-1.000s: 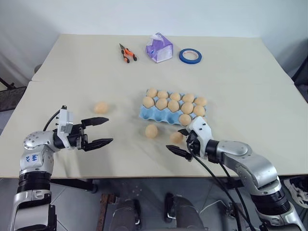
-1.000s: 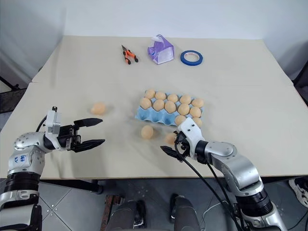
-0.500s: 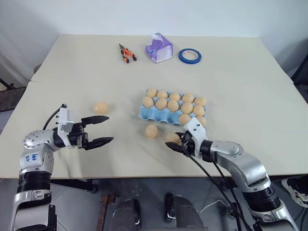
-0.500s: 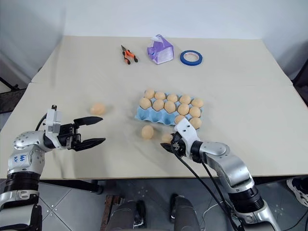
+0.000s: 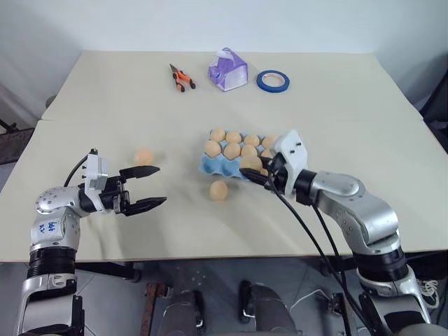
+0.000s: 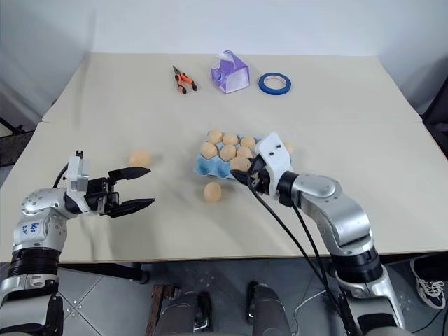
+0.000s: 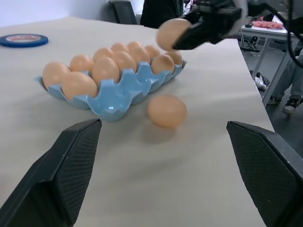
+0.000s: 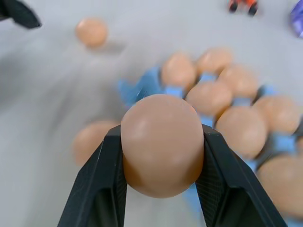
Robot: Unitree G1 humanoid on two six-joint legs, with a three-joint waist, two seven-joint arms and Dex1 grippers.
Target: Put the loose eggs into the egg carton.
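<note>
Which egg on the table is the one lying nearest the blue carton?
Find the light blue egg carton in the middle of the table. Just off its near edge lies one tan egg, alone on the bare tabletop, unlike the eggs seated in the cups.

My workspace, a lab or workshop: a plain beige tabletop [image 5: 336, 105] against bare white walls, with orange-handled pliers [image 5: 180, 77], a blue tape roll [image 5: 271, 80], and black chairs [image 7: 124, 10] behind.
</note>
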